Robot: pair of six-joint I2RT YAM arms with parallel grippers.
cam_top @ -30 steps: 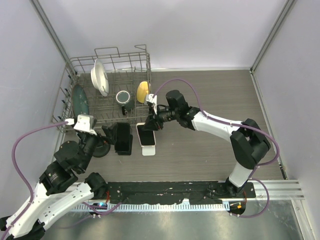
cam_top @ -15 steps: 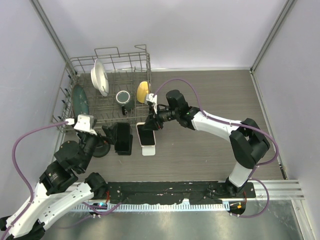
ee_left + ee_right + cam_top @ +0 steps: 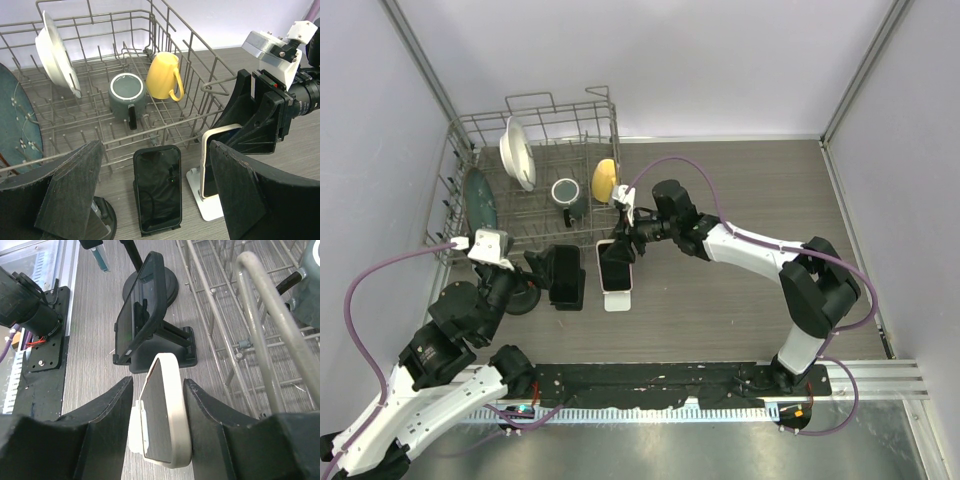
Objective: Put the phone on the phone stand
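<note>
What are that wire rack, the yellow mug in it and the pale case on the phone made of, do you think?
Wire rack: metal rod, likely with a dull grey coating; it forms a thin, rigid grid.
Yellow mug: probably glazed ceramic; it is smooth and thick-walled with a soft sheen.
Pale phone case: looks like matte plastic or silicone; the rim is rounded and cream, with no glare.

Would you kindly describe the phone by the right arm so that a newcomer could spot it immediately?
Find the wire dish rack at the far left of the table. Just in front of it two phones lean on stands. Take the right-hand phone, pale-cased on a white stand; the left-hand phone is all black.
</note>
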